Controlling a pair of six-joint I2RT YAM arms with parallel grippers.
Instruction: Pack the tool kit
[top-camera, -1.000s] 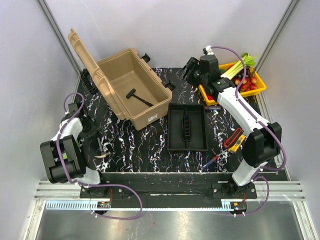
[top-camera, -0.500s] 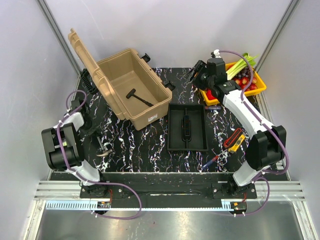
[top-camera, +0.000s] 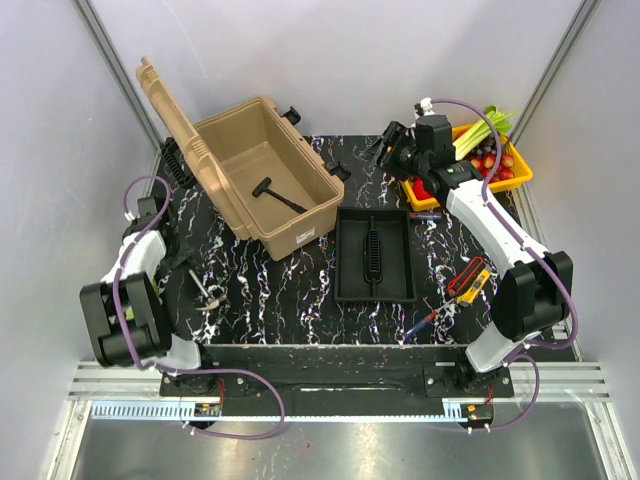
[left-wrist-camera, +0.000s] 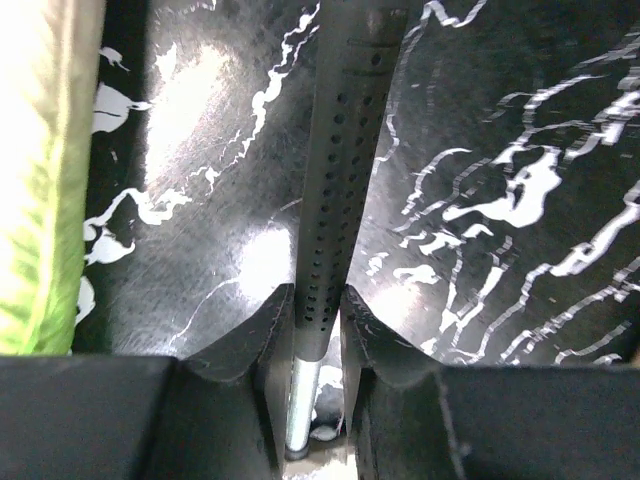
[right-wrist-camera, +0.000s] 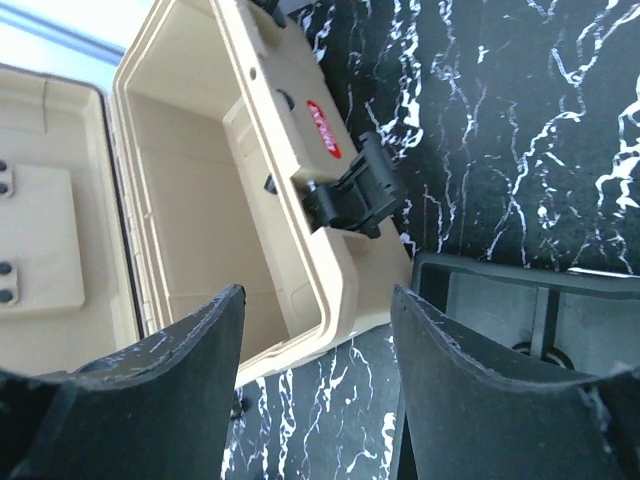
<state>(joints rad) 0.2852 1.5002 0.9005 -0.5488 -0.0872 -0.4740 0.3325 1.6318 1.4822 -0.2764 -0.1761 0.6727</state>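
Toolbox: tan, boxy plastic; left gripper pinches perforated grey handle.

We see bright, even light from above in the top view, with soft shadows. In the left wrist view the shiny mat glares white, the grey tool handle is sharp, and a yellow-green thing is blurry. The toolbox looks clear.
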